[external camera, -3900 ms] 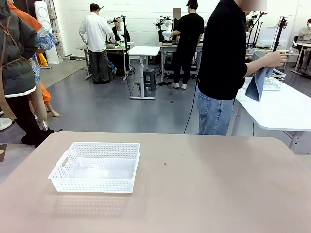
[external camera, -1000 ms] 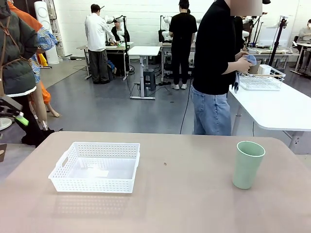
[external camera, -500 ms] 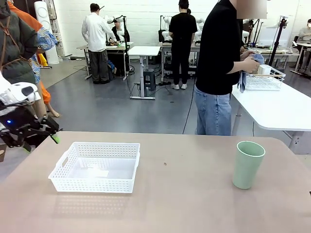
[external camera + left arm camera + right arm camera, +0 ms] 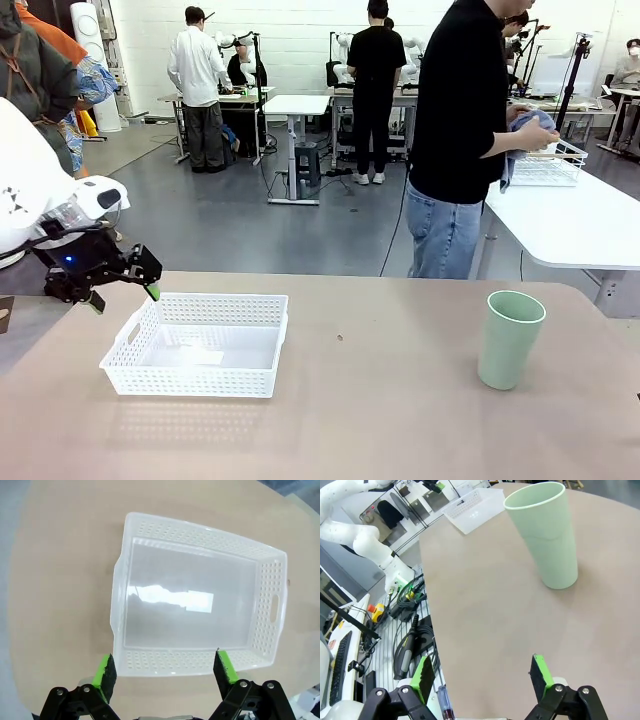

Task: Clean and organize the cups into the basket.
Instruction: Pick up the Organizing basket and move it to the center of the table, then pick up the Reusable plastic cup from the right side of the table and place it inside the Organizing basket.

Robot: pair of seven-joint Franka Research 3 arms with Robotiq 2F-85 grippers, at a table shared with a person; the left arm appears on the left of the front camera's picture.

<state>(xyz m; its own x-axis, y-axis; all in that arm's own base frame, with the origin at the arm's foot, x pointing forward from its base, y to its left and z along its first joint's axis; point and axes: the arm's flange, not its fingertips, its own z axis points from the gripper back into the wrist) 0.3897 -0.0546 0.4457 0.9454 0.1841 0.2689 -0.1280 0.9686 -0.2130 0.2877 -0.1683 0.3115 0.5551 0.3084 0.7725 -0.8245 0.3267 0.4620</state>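
Mint-green cup [image 4: 510, 340]: upright, right side of tan table [image 4: 400, 430], well apart from white lattice basket [image 4: 190, 381]. Left gripper [image 4: 123, 297]: jaws spread, empty, above basket's far-left corner. Right gripper [image 4: 481, 672]: spread, empty, near cup.

The front camera looks level across the table [image 4: 400, 430] to its far side. The left wrist camera looks steeply down, close above the basket [image 4: 200, 530]. The right wrist camera looks slanting along the tabletop, with the green cup [image 4: 545, 535] near at upper right. All three views share the basket.
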